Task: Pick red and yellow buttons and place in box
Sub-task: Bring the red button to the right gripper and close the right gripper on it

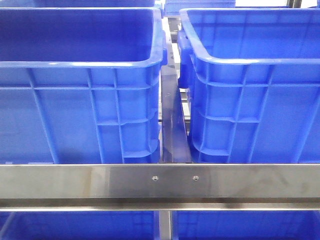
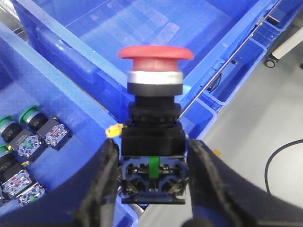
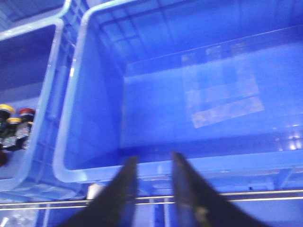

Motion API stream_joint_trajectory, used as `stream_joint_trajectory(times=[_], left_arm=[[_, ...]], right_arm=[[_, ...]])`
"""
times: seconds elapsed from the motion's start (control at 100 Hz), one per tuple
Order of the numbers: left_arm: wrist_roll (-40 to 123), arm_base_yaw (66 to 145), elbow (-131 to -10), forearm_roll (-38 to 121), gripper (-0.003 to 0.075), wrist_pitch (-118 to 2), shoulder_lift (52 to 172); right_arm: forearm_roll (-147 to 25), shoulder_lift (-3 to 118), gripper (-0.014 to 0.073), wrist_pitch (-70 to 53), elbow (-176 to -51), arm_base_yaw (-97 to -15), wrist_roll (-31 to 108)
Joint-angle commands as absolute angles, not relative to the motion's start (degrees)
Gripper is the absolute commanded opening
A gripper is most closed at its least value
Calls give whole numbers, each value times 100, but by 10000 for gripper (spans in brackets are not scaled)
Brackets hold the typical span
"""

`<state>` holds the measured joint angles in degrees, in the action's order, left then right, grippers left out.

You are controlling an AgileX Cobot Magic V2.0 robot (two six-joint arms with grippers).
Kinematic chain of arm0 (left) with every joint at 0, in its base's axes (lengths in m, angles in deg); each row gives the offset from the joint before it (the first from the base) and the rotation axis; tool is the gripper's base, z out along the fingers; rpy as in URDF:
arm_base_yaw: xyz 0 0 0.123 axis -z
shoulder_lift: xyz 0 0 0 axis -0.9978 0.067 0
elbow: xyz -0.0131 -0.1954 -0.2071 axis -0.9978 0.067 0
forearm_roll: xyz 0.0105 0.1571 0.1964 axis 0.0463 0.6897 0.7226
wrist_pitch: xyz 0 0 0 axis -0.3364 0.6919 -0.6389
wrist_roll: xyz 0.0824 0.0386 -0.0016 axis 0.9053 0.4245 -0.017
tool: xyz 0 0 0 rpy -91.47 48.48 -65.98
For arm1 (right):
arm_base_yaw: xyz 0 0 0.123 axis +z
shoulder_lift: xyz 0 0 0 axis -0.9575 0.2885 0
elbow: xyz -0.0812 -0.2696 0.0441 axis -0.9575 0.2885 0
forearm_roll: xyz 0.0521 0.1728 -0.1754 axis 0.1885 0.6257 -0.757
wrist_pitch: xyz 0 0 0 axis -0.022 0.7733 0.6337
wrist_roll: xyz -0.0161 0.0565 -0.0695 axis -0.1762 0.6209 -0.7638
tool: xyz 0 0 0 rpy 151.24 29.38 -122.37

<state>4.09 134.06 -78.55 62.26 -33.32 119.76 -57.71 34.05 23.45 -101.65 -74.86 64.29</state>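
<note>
Left gripper (image 2: 152, 182): dark fingers clamped on red button's black block, one each side; held upright above a crate wall.
Red button (image 2: 154, 123): in left jaws, over the blue rim between two crates. Glossy red mushroom cap, silver collar, black threaded neck, square black body, contact block w/ green tab at base.
Handling: looks rigid plastic + metal, light, prob. not fragile. Cap is smooth, rounded, would slip; flat block sides are the spot to grip, as now. Top-heavy shape, may twist if pinch is low.
Yellow button (image 3: 6, 109): yellow cap among a small cluster in the neighbouring crate, beside a red-capped one; blurry, not picked yet.
Right gripper (image 3: 155, 189): empty, fingers a narrow gap apart, hovering at near rim of box.
Box (image 3: 71, 118): big bright-blue crate, thick rolled rim, smooth glossy floor w/ window glare, no contents visible.
Green-cap switches (image 2: 28, 132): several lying in crate below left gripper.
Steel rail (image 1: 160, 187): brushed metal bar in front of crates, two screws.
</note>
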Motion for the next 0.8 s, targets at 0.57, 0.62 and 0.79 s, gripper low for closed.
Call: stream_joint_trajectory(times=[0.57,0.62,0.79], left_arm=[[422,13457,-8031,6163,-19,-3752,11840],[422,13457,-8031,6163,-19,-3752,11840],[412,13457,-8031,6154,-19,-3752,11840]], right_arm=[[-40,4879,489,3031,-10366,-7477,3044],[246,5084,489,3202,-10366,-7477,2833],[576,5646,489,3533,-10512,-7294,2501]])
